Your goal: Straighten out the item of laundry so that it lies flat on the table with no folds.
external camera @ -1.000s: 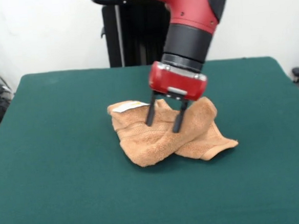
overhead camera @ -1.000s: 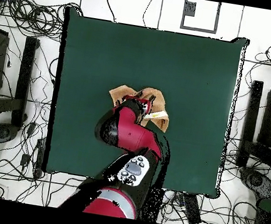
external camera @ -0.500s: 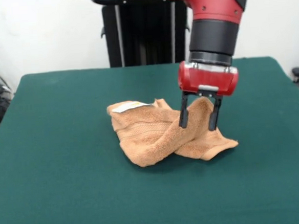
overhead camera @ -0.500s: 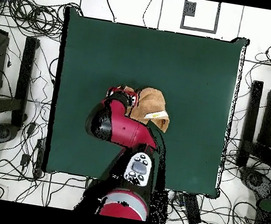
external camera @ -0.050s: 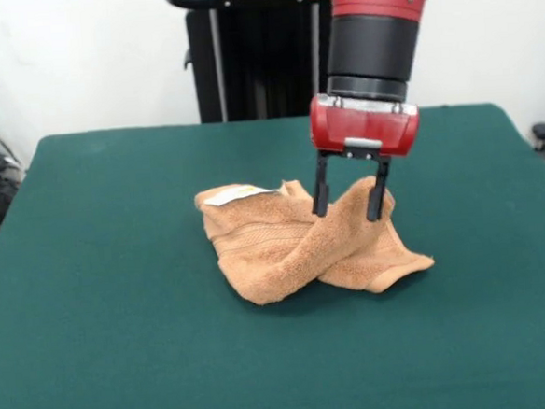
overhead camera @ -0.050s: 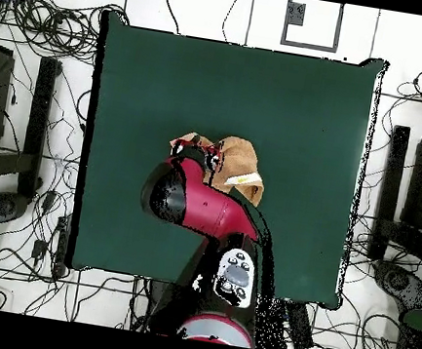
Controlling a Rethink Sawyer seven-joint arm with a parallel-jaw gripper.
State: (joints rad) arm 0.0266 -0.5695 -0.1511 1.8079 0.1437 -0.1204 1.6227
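The item of laundry [external camera @ -0.050s: 289, 245] is an orange-tan towel lying crumpled and folded over itself near the middle of the green table [external camera @ -0.050s: 101, 301]. A small white label [external camera @ -0.050s: 234, 195] shows at its back left corner. My gripper [external camera @ -0.050s: 349, 204] hangs open over the towel's raised right fold, one black finger [external camera @ -0.050s: 320, 187] on each side of the hump, holding nothing. In the overhead view the arm covers much of the towel [overhead camera @ -0.050s: 239, 159], and the gripper [overhead camera @ -0.050s: 197, 153] sits at its left part.
The table [overhead camera @ -0.050s: 171, 77] stretches wide on all sides of the towel. Cables and stands lie on the floor beyond the table's edges [overhead camera @ -0.050s: 36, 56].
The gripper moved from the towel's middle to its right fold, then rose slightly and shifted a little back to the left. The towel has not moved.
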